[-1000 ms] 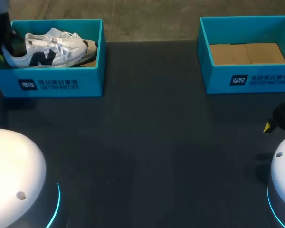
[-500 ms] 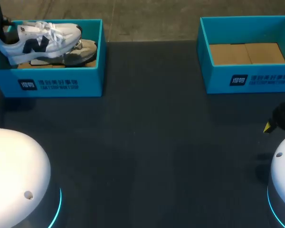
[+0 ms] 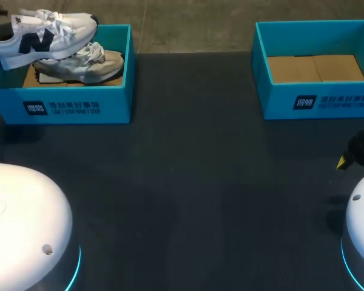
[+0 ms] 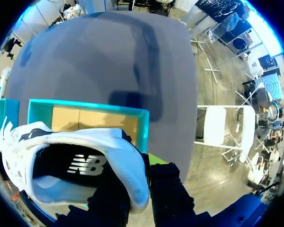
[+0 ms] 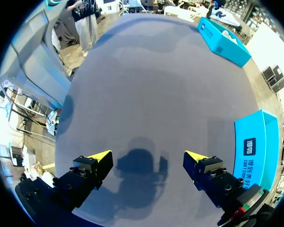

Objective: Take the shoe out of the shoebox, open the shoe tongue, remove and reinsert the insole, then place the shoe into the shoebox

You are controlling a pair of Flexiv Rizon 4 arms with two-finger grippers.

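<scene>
One white shoe (image 3: 45, 36) hangs just above the left shoebox (image 3: 79, 106), its heel pinched tight in my left gripper (image 4: 139, 194), while a second shoe (image 3: 79, 65) lies inside that box. My right gripper (image 5: 148, 155) hovers spread wide over the dark table (image 3: 194, 182), near the other shoebox (image 3: 318, 100).

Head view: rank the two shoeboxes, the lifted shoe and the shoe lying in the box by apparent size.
1. left shoebox, right shoebox: alike, a tie.
2. lifted shoe, nearer the camera.
3. shoe in the box, partly covered.
</scene>
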